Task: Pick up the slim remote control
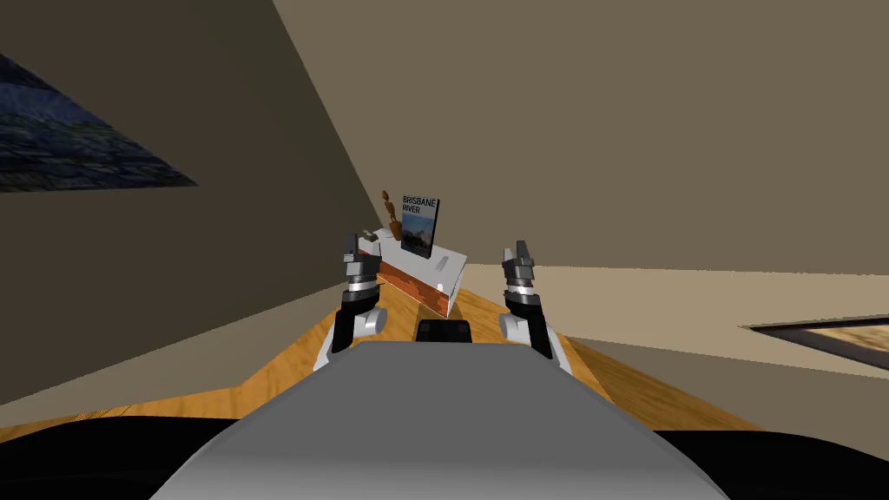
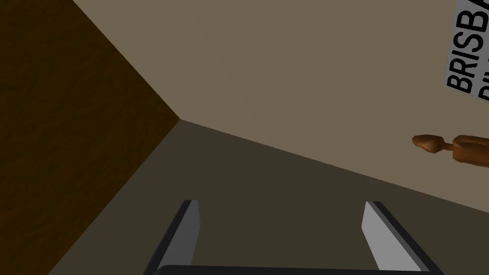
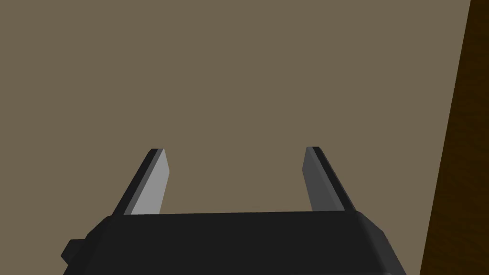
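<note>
Both arms are raised before a low cabinet (image 1: 423, 279) with a white top and a reddish wood front, which stands against a tan wall near the room's corner. On the cabinet's top a book (image 1: 419, 227) lettered BRISBANE RIVER stands upright towards the back, with a brown wooden figurine (image 1: 391, 215) just beside it on the corner side. A slim pale sliver lying flat on the cabinet's top below the book's far edge appears to be the slim remote control (image 1: 443, 259), though it is too small to identify with certainty. A small dark thing (image 1: 369, 235) sits at the cabinet's corner-side end. The left gripper (image 1: 360, 243) hovers well short of that same end of the cabinet, its fingers (image 2: 188, 231) spread wide with nothing between them. They point at the wall above the cabinet, with the figurine and the book off to one side, so the sliver lies apart from them towards the cabinet's other end. The right gripper (image 1: 519, 250) hangs off the cabinet's other end, apart from it. Its fingers (image 3: 153, 184) are likewise wide apart, holding nothing and facing bare tan wall, with the sliver lying between the two grippers and nearer the cabinet's middle.
</note>
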`<state>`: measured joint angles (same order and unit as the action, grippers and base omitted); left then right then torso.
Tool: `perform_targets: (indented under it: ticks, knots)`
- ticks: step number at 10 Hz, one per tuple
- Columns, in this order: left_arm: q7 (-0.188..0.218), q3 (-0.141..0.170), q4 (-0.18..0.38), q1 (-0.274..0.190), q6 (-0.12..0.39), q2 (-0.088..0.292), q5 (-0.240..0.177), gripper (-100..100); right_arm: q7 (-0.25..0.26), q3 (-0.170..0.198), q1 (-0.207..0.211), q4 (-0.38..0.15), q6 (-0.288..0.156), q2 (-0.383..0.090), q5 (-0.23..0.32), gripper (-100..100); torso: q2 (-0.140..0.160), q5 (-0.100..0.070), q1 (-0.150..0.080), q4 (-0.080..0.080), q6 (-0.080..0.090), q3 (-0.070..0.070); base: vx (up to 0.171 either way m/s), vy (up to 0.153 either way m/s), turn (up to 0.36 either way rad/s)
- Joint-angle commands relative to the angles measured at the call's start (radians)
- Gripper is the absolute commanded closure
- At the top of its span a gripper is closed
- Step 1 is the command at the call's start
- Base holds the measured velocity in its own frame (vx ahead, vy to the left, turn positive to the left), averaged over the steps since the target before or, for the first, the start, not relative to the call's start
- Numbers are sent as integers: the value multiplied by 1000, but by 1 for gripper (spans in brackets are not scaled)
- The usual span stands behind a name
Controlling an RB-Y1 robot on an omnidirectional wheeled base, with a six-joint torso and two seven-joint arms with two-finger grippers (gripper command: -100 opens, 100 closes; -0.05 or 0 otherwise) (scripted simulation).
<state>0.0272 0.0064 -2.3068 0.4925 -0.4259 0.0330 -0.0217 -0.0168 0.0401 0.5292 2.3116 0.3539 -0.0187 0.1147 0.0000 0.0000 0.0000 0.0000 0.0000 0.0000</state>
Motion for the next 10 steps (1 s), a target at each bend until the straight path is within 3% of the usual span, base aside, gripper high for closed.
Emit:
perform_targets:
  ticks: [1, 6, 7, 9, 10]
  knots:
    - [0, 0, 0, 0, 0, 0, 0, 0, 13, -1, 10, -15, -2, -36, 5, -100, 0, 0, 0, 0, 0, 0, -23, 49, 109]
    - [0, 0, 0, 0, 0, 0, 0, 0, 85, -8, 47, -102, -5, -177, 35, -100, 2, 2, 9, 0, 0, 1, -31, 128, 131]
    - [0, 0, 0, 0, 0, 0, 0, 0, 85, -8, 47, -102, -5, -186, 35, -100, 1, 2, 10, 0, -1, 1, -10, 99, 52]
    - [0, 0, 0, 0, 0, 0, 0, 0, 132, -12, 64, -159, -4, -250, 58, -100, 2, 1, 5, 0, 0, 1, -30, 110, 149]
    - [0, 0, 0, 0, 0, 0, 0, 0, 132, -12, 64, -159, -4, -270, 58, -100, 2, 2, 8, 1, 0, 1, -4, 116, 77]
